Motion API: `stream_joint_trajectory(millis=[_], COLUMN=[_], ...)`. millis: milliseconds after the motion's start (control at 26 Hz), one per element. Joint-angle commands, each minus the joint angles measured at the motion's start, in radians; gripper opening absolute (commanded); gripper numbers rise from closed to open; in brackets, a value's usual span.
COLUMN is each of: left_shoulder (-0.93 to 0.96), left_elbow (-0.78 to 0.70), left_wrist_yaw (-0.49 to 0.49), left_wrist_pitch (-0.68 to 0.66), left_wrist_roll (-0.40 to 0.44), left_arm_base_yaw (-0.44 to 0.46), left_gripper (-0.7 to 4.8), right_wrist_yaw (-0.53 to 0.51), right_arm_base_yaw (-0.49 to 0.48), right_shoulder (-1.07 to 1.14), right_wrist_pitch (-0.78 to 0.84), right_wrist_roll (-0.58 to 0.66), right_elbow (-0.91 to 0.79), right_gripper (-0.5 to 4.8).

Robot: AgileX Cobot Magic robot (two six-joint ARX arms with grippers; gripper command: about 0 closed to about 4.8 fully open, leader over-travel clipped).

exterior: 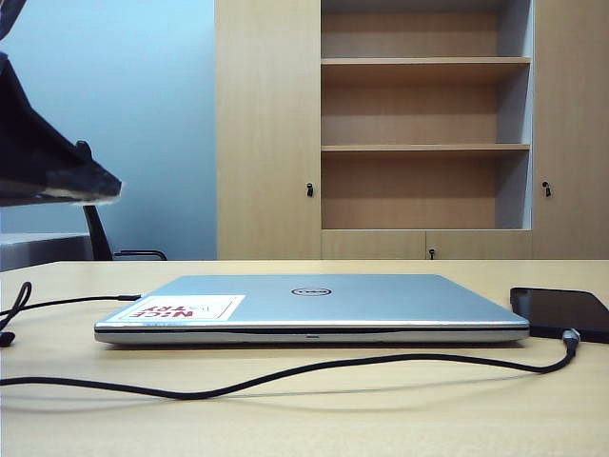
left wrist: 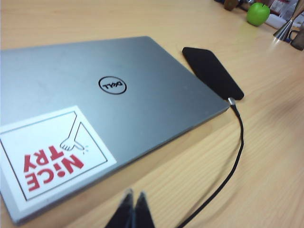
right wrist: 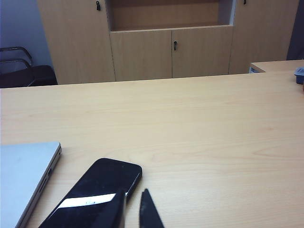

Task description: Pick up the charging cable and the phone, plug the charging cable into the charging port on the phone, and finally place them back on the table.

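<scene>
The phone (exterior: pixel 561 312) lies flat on the table (exterior: pixel 381 409), just right of a closed silver laptop (exterior: pixel 304 303). The charging cable (exterior: pixel 285 374) snakes along the table in front of the laptop. Its silver plug (left wrist: pixel 231 101) meets the narrow end of the phone (left wrist: pixel 212 72); the charging port itself is too small to see. My left gripper (left wrist: pixel 133 197) hovers shut and empty above the table by the laptop's front edge. My right gripper (right wrist: pixel 134 194) hangs over the edge of the phone (right wrist: pixel 95 190), its fingers a narrow gap apart with nothing between them.
The laptop (left wrist: pixel 95 118) carries a red-lettered sticker (left wrist: pixel 50 156). A green apple (left wrist: pixel 258 14) and a metal cone (left wrist: pixel 285 31) stand at the far end of the table. A dark part of the left arm (exterior: pixel 48 167) overhangs the table's left side. Cabinets (right wrist: pixel 171 52) and a chair (right wrist: pixel 23 71) stand behind.
</scene>
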Motion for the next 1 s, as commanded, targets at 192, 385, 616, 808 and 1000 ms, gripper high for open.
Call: stream_joint_trajectory(millis=[192, 385, 616, 808, 1000], left_shoulder=[-0.148, -0.264, -0.370, -0.472, -0.565], left_elbow=[0.002, 0.002, -0.009, -0.059, -0.105], left_wrist_yaw=[0.002, 0.002, 0.002, 0.002, 0.002], left_wrist_pitch=[0.096, 0.016, -0.056, -0.069, -0.121], left_wrist_roll=[0.115, 0.117, 0.158, 0.164, 0.164], left_arm_base_yaw=[0.130, 0.334, 0.511, 0.584, 0.635], left_gripper=[-0.05, -0.05, -0.05, -0.05, -0.05], right_wrist_yaw=[0.005, 0.005, 0.005, 0.005, 0.005], right_arm_base_yaw=[-0.001, -0.001, -0.001, -0.001, -0.001], right_shoulder=[-0.003, -0.003, -0.003, -0.003, -0.003], right_wrist_pitch=[0.017, 0.017, 0.017, 0.017, 0.016], right_wrist_roll=[0.000, 0.000, 0.000, 0.000, 0.000], right_elbow=[0.005, 0.005, 0.005, 0.005, 0.005], right_gripper=[0.53, 0.53, 0.53, 0.53, 0.53])
